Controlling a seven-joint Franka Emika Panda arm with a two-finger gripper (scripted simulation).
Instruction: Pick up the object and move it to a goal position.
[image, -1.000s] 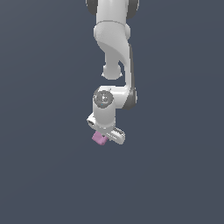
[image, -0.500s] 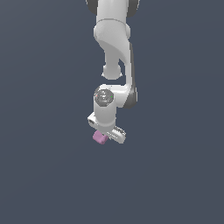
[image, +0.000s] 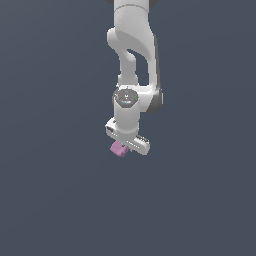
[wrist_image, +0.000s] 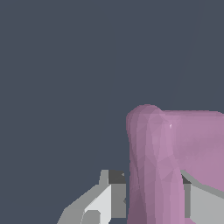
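One pink chunk sat in my fingers, and that was the whole story of this moment. I had my arm hanging straight down over the grey desk with the wrist turned so the white finger bar lay slanted, and I judged that pose was there to keep the load under me while I carried it toward the goal. No goal marker showed in either view, so I could not say how far off it was.

From the wrist view the chunk filled the space between my two pads, one grey pad pressed on one side and the other pressed on the opposite face. Clenched on it, then, not loose. In the exterior view it poked out below the bar toward that view's left. Whether it cleared the desk I could not tell; no shadow showed.
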